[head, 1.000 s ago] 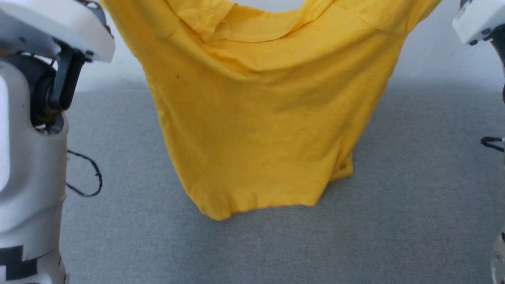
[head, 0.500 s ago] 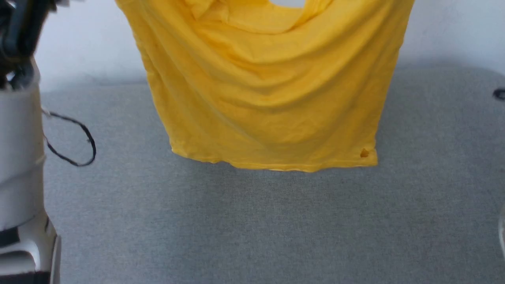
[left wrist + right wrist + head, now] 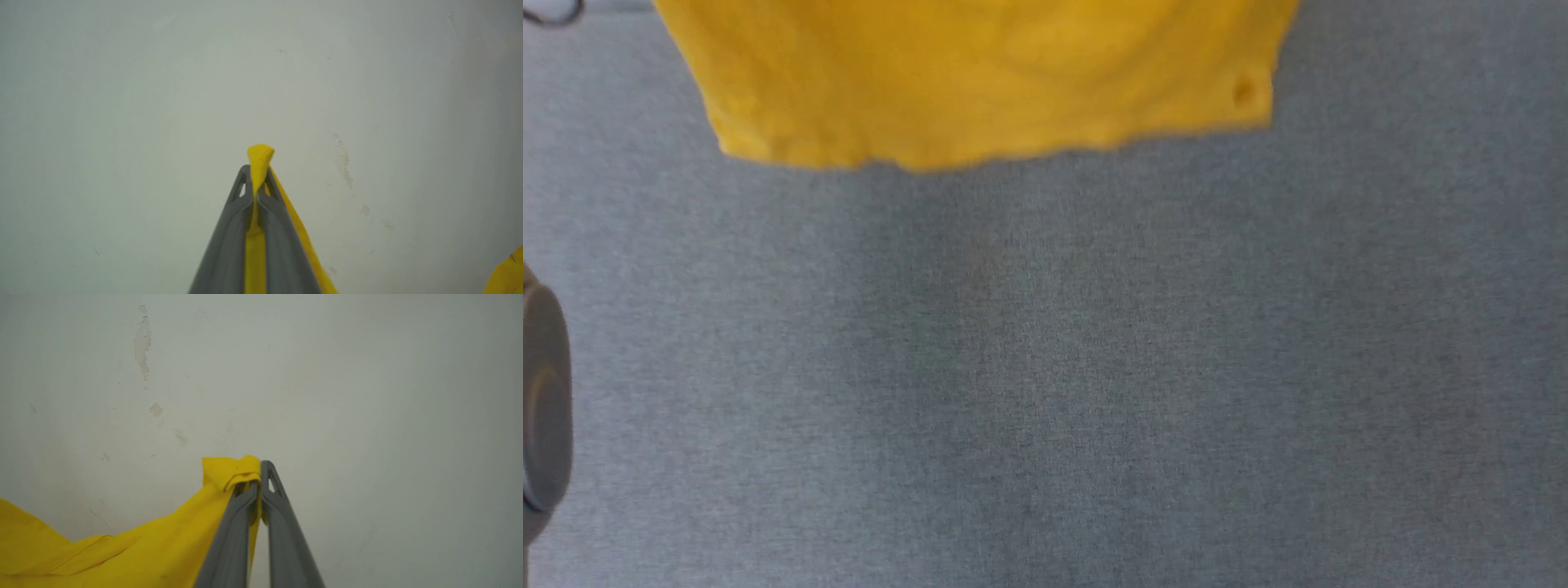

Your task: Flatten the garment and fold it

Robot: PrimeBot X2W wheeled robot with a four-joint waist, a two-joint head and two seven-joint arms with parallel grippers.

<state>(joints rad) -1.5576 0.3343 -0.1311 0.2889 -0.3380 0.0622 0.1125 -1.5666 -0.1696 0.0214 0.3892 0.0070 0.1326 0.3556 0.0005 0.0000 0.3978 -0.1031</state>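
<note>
Over the grey tabletop (image 3: 1045, 392) the garment (image 3: 980, 82) is hanging, hem lowest. The left end effector (image 3: 256, 171) and the right end effector (image 3: 260, 469) are each clamping a bunch of it, cloth poking past the tips, a pale wall (image 3: 122, 102) standing behind

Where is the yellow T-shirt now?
The T-shirt hangs at the head view's top, above the grey surface, pinched by the left tool and right tool.
</note>
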